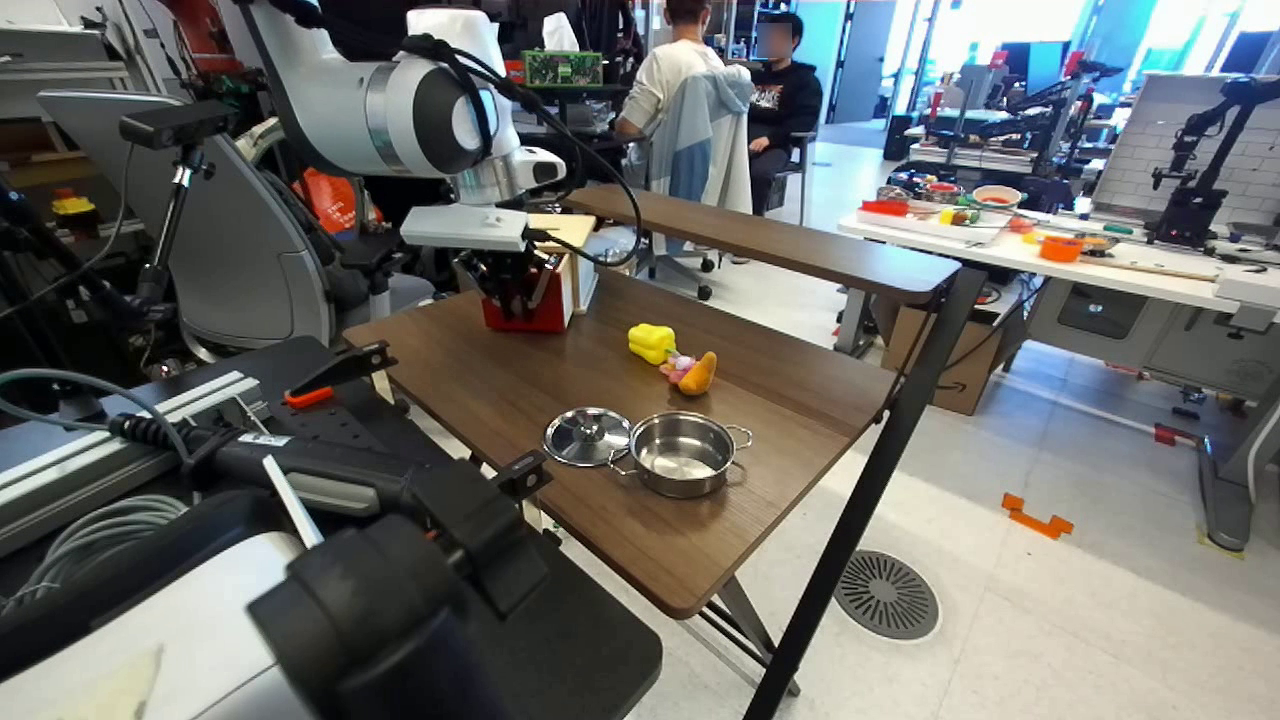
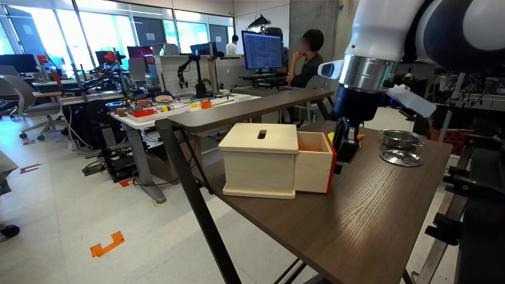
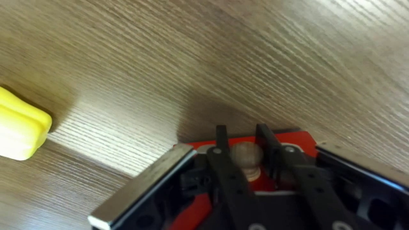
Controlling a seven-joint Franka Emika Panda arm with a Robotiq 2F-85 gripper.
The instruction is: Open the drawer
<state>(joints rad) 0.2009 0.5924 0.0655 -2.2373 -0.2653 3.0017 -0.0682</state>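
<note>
The drawer [image 2: 313,171] is a pale wooden tray with a red front, pulled partway out of a pale wooden box [image 2: 258,173]. Something orange shows inside it. Its red front also shows in an exterior view [image 1: 546,318] and in the wrist view [image 3: 298,140]. A round wooden knob [image 3: 246,155] stands on the red front. My gripper [image 3: 242,134] has its two fingers on either side of the knob, close against it. In both exterior views the gripper [image 1: 518,300] [image 2: 339,167] is at the drawer's front, pointing down; the knob is hidden there.
A yellow pepper [image 1: 652,343] [image 3: 22,124] lies on the brown table with an orange toy [image 1: 698,374] beside it. A metal pot [image 1: 684,455] and its lid [image 1: 588,436] are farther along. A raised shelf [image 1: 760,238] runs along one table side.
</note>
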